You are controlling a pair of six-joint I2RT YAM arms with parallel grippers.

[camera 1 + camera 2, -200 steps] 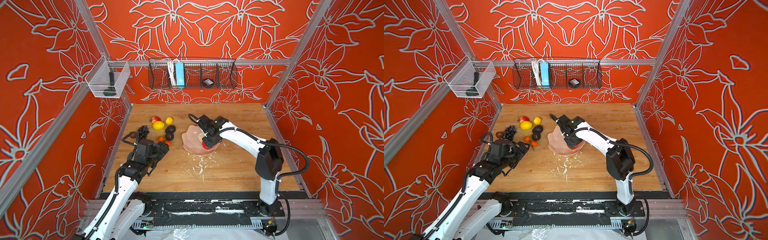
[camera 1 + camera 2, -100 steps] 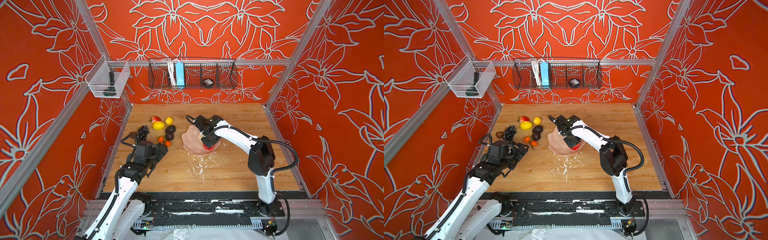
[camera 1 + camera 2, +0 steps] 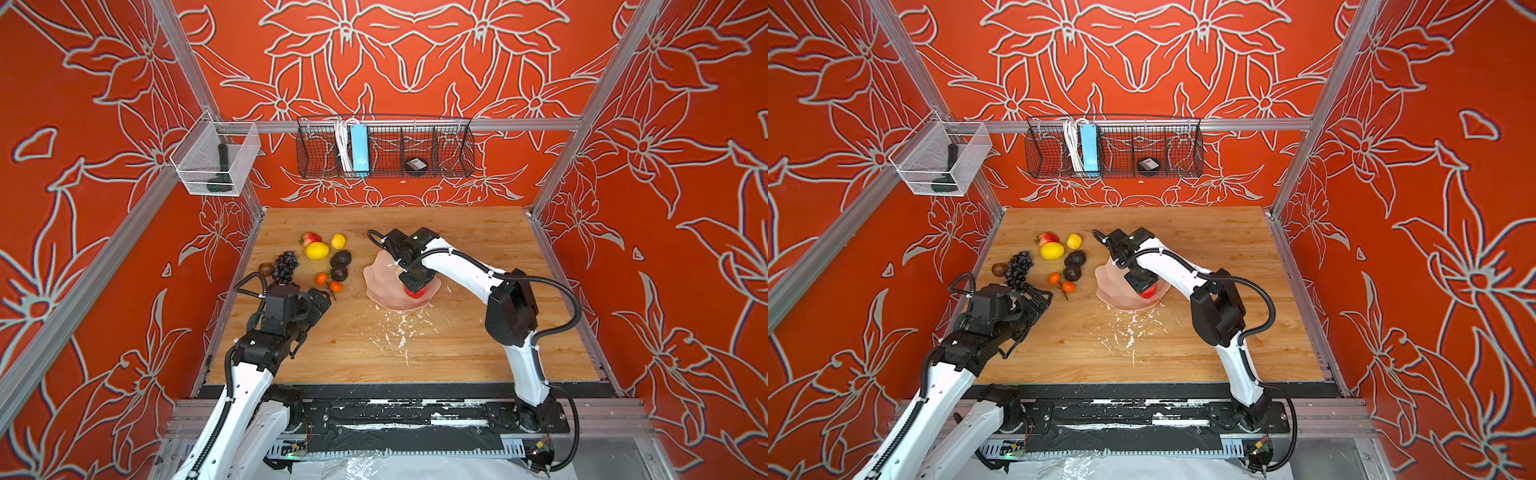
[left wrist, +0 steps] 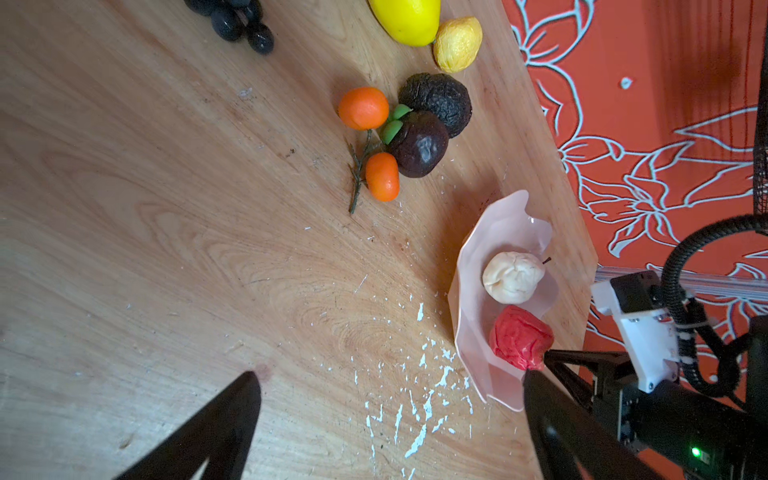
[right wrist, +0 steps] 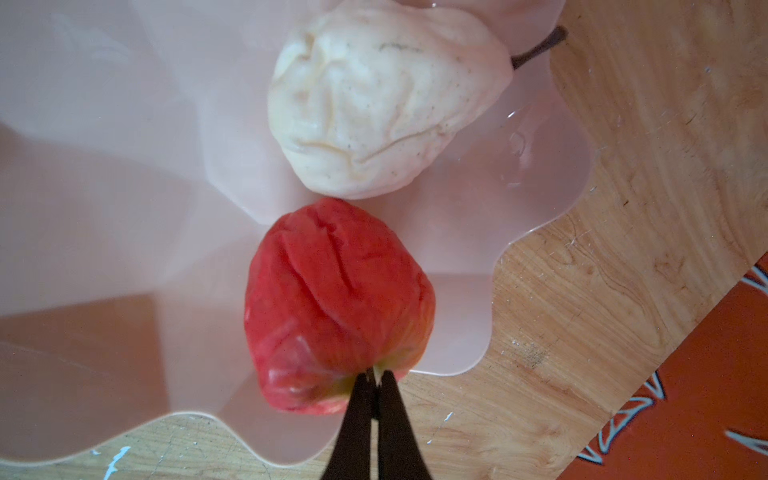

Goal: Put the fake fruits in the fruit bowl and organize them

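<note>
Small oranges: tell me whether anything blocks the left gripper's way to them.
Nothing visible does. The left gripper stands open, and only bare wooden table lies between it and the small oranges. A dark avocado sits right beside them, off that path.

- Your tabletop [image 4: 208,249] is bare wood, the grain plain to see, matt and flecked with white chips.
- The fruit bowl [image 5: 104,187] looks like smooth pink plastic with a soft gloss.
- The red apple [image 5: 332,299] and cream pear [image 5: 374,108] show creased, wrinkled skins, both matt.
- The big lemon [image 4: 405,18] shines smooth, while the small yellow fruit [image 4: 457,43] is pebbled.
- The avocados [image 4: 436,102] look dark and rough, one with a slight sheen.
- The oranges [image 4: 363,108] are matt and the grapes [image 4: 232,23] are glossy black.
- The wire basket [image 3: 453,145] is black metal, the mesh box [image 3: 195,166] is fine pale mesh, and the frame rails [image 3: 519,124] are brushed metal.
</note>
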